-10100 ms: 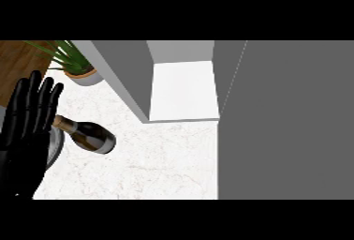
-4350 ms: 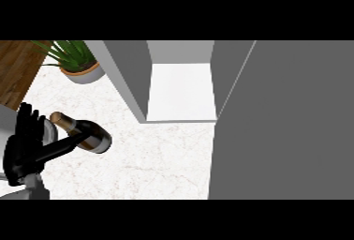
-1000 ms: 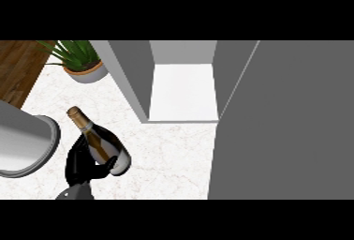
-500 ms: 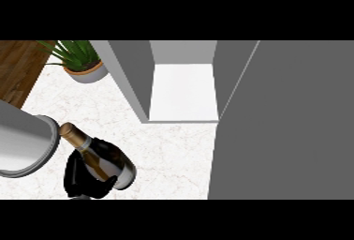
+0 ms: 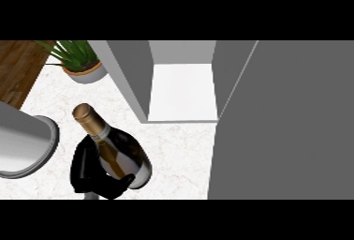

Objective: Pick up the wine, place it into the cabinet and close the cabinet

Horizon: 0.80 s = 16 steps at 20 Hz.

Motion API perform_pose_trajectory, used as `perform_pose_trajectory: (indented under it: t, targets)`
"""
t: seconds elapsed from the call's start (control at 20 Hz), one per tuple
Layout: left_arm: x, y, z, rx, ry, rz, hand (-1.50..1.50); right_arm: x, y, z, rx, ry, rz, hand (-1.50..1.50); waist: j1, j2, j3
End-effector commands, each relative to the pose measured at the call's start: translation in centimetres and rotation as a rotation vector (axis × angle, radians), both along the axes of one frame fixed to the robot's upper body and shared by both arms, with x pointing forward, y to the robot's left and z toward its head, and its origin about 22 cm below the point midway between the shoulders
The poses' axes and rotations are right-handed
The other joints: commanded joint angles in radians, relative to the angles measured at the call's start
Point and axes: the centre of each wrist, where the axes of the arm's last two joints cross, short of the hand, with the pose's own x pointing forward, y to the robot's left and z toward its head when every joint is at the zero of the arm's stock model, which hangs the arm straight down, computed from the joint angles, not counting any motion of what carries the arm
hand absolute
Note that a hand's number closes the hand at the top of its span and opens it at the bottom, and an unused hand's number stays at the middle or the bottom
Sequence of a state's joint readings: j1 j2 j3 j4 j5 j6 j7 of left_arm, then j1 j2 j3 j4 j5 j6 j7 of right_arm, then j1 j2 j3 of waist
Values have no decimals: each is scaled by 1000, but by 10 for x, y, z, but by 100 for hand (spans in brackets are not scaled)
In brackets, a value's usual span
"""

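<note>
Now the left hand (image 5: 88, 169) is curled round the wine (image 5: 117, 152) down at seven o'clock, its neck aiming at eleven. Up at one o'clock from the wine, the cabinet (image 5: 131, 70) stands open.

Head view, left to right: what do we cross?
Grey upright cylinder → potted green plant → dark glass wine bottle with gold foil neck, held in the black left hand → open grey cabinet, white inside → grey cabinet door.

I stand in a kitchen: pale marbled tabletop (image 5: 181, 143) before me, a grey cabinet (image 5: 130, 70) with its door open, a potted plant (image 5: 80, 64) beside it.
</note>
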<state>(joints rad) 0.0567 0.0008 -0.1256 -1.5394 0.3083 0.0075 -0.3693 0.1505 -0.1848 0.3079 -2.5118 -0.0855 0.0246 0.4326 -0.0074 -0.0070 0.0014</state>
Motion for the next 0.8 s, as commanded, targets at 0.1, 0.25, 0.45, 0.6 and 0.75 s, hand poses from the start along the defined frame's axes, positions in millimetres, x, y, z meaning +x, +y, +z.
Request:
perform_pose_trajectory:
  t: [0.1, 0.25, 0.45, 0.6, 0.75]
  targets:
    - [15, -46, 52, 3, -7, -13, 150, -35, -9, 22, 72, -42, 65, -150, -8, 3, 0]
    - [24, -65, 82, -10, 2, -14, 150, -37, -12, 28, 34, -40, 59, -150, -9, 3, 0]
    - [26, -90, 80, -16, 95, -12, 150, -36, -9, 30, 60, -38, 39, -150, -8, 4, -1]
    - [53, -81, 92, -11, 100, 23, 150, -35, -14, 29, 69, -61, 45, -150, -9, 5, -1]
    - [70, -104, 91, 17, 107, 25, 150, -32, -13, 30, 50, -50, 46, -150, -14, 7, -1]
